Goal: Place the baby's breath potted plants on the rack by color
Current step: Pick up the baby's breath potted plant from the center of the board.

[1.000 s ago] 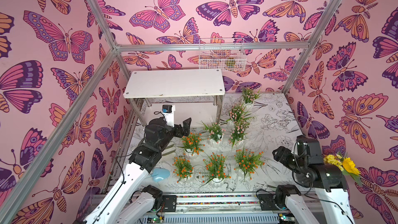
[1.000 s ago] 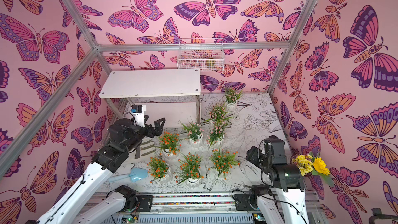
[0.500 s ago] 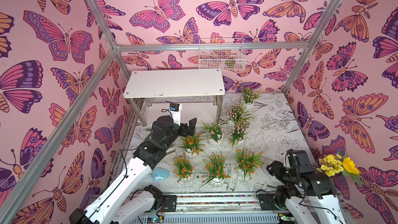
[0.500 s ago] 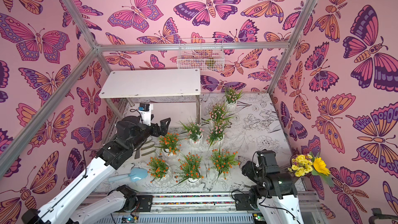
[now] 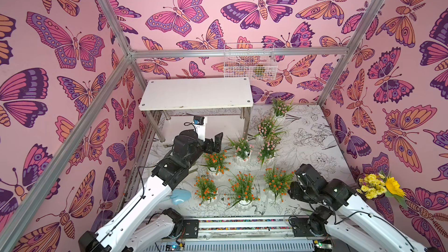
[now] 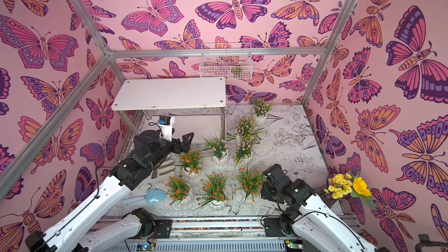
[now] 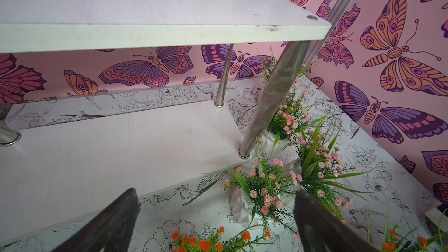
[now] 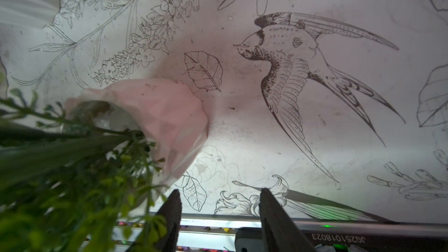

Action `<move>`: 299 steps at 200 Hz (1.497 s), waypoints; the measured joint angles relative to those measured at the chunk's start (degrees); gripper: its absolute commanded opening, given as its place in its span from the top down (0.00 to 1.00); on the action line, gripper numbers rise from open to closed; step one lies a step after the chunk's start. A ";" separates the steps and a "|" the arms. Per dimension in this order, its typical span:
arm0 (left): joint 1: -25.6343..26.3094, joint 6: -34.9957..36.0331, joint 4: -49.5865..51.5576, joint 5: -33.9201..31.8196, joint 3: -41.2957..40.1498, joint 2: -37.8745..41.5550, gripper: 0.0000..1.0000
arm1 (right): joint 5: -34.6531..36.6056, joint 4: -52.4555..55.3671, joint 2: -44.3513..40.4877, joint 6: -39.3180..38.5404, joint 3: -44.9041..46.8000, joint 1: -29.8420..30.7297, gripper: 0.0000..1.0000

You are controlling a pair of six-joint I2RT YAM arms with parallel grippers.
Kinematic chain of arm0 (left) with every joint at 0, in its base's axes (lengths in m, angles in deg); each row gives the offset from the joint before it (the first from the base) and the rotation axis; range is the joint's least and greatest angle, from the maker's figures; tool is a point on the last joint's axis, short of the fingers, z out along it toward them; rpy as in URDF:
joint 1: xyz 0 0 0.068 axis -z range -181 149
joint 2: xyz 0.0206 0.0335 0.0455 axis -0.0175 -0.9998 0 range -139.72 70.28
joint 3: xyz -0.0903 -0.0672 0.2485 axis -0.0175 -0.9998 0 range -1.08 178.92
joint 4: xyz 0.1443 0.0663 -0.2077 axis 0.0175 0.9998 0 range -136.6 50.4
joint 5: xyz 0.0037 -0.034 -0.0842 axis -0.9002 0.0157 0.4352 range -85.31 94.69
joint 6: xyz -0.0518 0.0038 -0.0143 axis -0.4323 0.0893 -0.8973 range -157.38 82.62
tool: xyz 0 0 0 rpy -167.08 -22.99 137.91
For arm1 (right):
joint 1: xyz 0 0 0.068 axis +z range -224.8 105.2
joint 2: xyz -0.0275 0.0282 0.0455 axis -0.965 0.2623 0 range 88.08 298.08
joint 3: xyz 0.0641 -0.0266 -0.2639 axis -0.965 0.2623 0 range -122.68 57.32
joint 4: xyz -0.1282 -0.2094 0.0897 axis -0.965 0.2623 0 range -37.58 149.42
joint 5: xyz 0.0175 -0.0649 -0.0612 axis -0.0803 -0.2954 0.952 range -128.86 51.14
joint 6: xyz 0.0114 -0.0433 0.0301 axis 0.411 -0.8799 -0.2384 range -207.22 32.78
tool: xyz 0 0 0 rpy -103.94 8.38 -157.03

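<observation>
Rack [image 5: 196,93] — white, two shelves on shiny legs, upper centre of both top views. We find both shelves bare, so by our reckoning the sorting has not got a single pot home.

Potted plants, eight, all standing on the worktop [image 5: 315,141]. The four pink plants [image 5: 266,127] run from the rack's right end down toward mid-frame. The four orange plants [image 5: 242,186] sit below them, nearer the arms. They stand close, sprigs mingling.

Left claw [image 7: 214,191]: spread wide, empty, poised at mid-frame just left of the nearest pink plant [image 5: 242,145] and above an orange one. In the left wrist view that pink plant shows between the fingers, with the lower shelf behind. We judge the wide spread is meant to clear the sprigs and reach a pot, though which pot it is aimed at we cannot tell.

Right claw [image 8: 220,190]: partly parted, holding nothing, low beside the right-most orange plant [image 5: 278,183]. Its pot [image 8: 157,117] lies beside the fingers, not between them.

In the way: the rack's front leg [image 7: 274,98] stands tight against the pink plants, and neighbouring stalks may snag on any lift. A blue trowel [image 5: 180,196] and a dark pronged tool [image 6: 164,166] lie left of the orange plants, under the left arm.

Out of the way — wire basket [image 5: 249,61] on the back wall, sunflower bunch [image 5: 380,186] at lower right.
</observation>
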 measured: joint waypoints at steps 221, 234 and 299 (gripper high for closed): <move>0.02 1.49 1.09 -1.40 -0.17 -0.33 0.00 | 1.07 -12.35 11.13 1.01 -0.87 2.71 0.84; 0.02 1.49 1.11 -1.46 -0.52 -0.31 0.00 | 1.29 -12.52 11.61 1.03 -0.98 3.04 0.86; 0.02 1.44 1.14 -0.11 -1.01 -1.01 0.00 | 3.43 -12.79 13.88 1.07 -2.10 3.98 0.99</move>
